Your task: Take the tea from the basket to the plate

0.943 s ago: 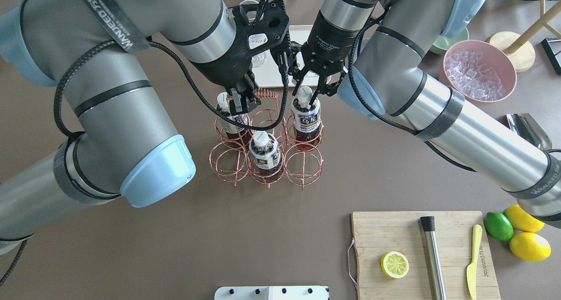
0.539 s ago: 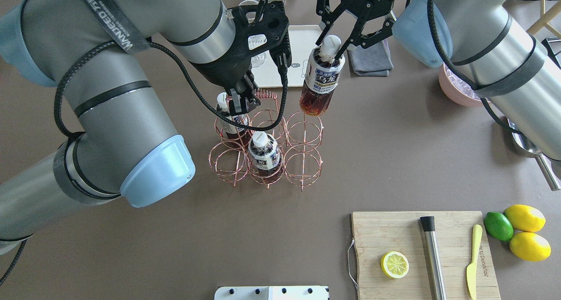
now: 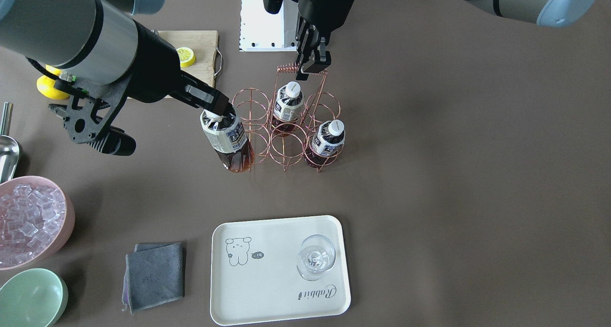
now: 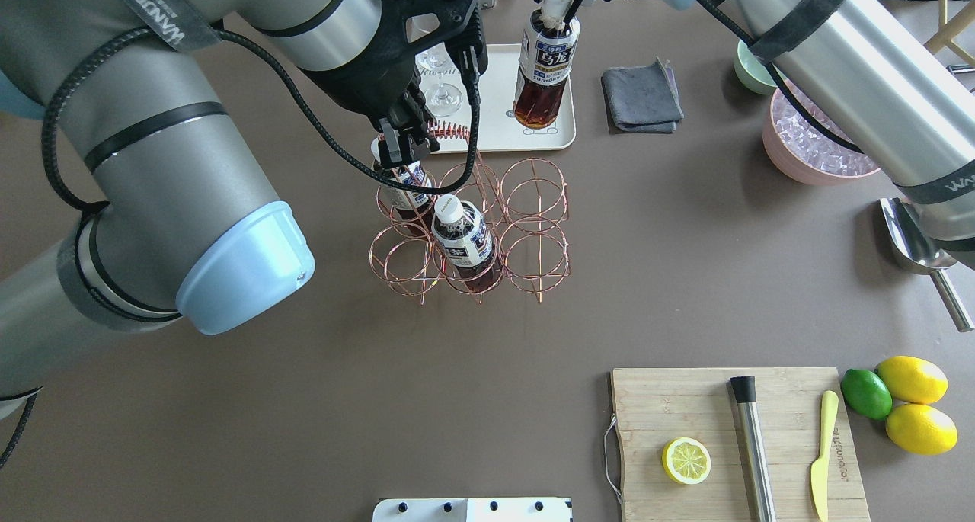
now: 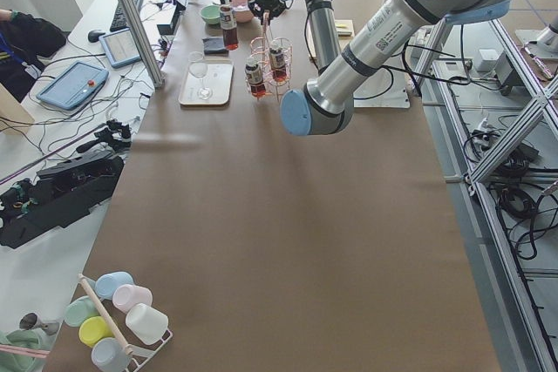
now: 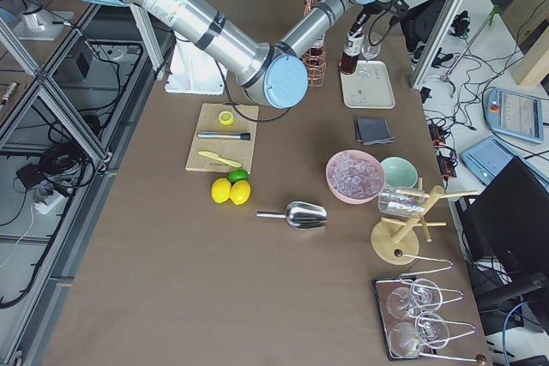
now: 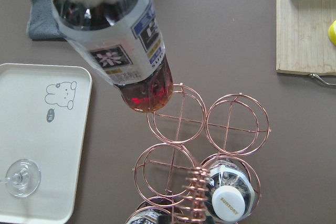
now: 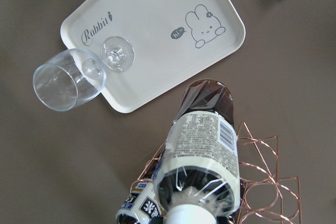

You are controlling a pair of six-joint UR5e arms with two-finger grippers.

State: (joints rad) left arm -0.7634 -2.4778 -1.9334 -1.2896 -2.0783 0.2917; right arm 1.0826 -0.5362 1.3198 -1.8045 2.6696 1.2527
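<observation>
My right gripper (image 3: 217, 113), clamped on its cap, has lifted the tea (image 3: 229, 138) clear of the basket (image 3: 288, 145) that my left gripper (image 3: 311, 65) pins by the handle; the plate (image 3: 267, 289) lies ahead of my jaws

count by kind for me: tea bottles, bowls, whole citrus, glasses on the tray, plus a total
tea bottles: 3 (2 in the basket, 1 in the right tool)
bowls: 2 (pink, mint green)
whole citrus: 3 (2 lemons, 1 lime)
glasses on the tray: 1
total: 9
</observation>
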